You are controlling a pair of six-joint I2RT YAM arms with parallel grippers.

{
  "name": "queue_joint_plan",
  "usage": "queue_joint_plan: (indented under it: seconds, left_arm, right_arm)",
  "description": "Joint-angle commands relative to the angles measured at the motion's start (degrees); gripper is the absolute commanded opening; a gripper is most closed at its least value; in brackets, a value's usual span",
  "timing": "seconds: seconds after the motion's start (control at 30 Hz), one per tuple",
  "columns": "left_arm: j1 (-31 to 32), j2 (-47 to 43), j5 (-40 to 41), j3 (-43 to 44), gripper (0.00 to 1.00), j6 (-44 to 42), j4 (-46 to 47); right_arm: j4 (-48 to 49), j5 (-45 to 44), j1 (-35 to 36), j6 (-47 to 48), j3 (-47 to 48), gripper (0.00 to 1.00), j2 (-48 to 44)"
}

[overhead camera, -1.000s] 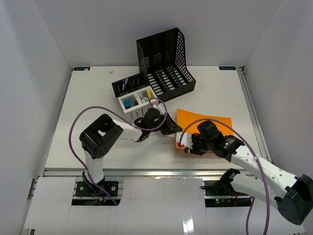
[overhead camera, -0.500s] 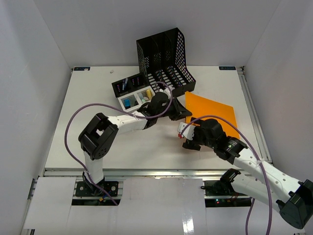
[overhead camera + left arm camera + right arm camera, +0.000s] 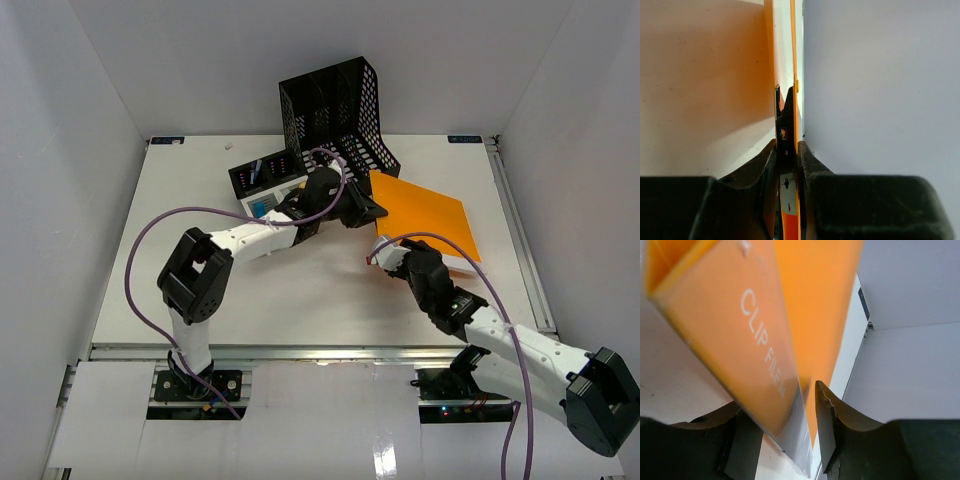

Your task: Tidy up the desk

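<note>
Open room lies along the left side of the large flat white bench (image 3: 190,170), apart from a purple cable (image 3: 170,216) looping above it. At the far middle a tall black perforated file rack (image 3: 335,105) blocks the way, with a low compartmented tray (image 3: 258,178) just beside it. Right of centre, the tilted orange plastic clip file (image 3: 420,215), clamped in the jaws of the left gripper (image 3: 370,212) and with the right gripper (image 3: 385,257) open around it, bars passage. Only a thin strip stays free by the right rail.

My left gripper (image 3: 786,131) is clamped hard on the thin edge of an orange folder (image 3: 769,50). I'm seeing it dead edge-on, and it runs straight up from between the black fingers (image 3: 812,161). There's a warm orange-tinted surface on the left and plain pale grey on the right.
</note>
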State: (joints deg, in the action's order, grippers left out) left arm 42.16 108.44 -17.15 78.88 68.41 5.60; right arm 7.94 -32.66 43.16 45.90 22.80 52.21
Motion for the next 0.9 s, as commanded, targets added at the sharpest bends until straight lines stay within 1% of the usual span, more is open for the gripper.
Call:
queue_joint_plan:
  seconds: [0.0,0.03,0.1,0.2,0.23,0.3,0.37,0.4,0.43,0.47,0.6,0.67,0.8,0.87]
  left_arm:
    - [-0.9,-4.6,0.6,3.2,0.0,-0.9,-2.2]
    - [-1.1,-4.8,0.6,3.3,0.04,-1.3,-2.4]
    - [-1.6,-5.3,0.7,3.5,0.19,-2.1,-2.7]
    - [-2.4,-6.5,0.9,3.6,0.41,-3.5,-2.0]
    - [-2.7,-7.4,0.7,3.5,0.52,-4.6,-1.1]
    - [-3.5,-9.0,1.1,3.1,0.62,-6.4,0.2]
    - [-4.6,-13.1,2.8,2.0,0.79,-10.8,2.0]
    - [-4.9,-15.0,3.9,1.7,0.85,-12.4,2.7]
    - [-5.3,-17.5,5.5,1.6,0.93,-14.1,2.8]
    - [-5.6,-19.5,6.9,1.6,0.98,-16.6,2.6]
    - [-6.6,-27.9,12.7,0.8,0.98,-26.8,2.2]
    - [-6.8,-32.9,15.4,-0.5,0.98,-30.3,1.9]
    - [-7.0,-42.7,22.2,-8.5,0.98,-37.9,0.9]
    - [-7.1,-48.4,25.6,-13.5,0.98,-40.2,-0.5]
  right_arm:
    - [4.6,-1.7,0.2,-2.0,4.6,0.25,-0.9]
    - [3.8,-0.6,0.2,-2.0,5.5,0.18,-1.5]
    - [2.1,2.3,0.2,-1.7,7.1,0.08,-2.8]
    - [-0.5,4.5,0.2,-1.4,10.5,0.08,-3.4]
    - [-1.1,5.3,0.2,-1.2,11.3,0.08,-3.5]
    - [-1.6,6.1,0.1,-1.3,13.3,0.08,-3.6]
    - [-2.4,7.7,-0.3,-1.7,16.5,0.08,-3.3]
    - [-2.8,8.8,-0.7,-2.3,18.8,0.08,-3.0]
    - [-3.2,9.6,-1.0,-2.7,20.2,0.08,-2.4]
    - [-3.5,10.7,-1.3,-3.2,22.1,0.08,-1.9]
    - [-3.7,14.6,-2.1,-5.0,29.2,0.08,1.4]
    - [-3.6,15.9,-2.3,-6.3,33.5,0.08,4.1]
    - [-3.5,21.4,-4.4,-11.0,42.7,0.08,11.3]
    - [-3.4,25.3,-6.7,-14.2,50.1,0.08,15.3]
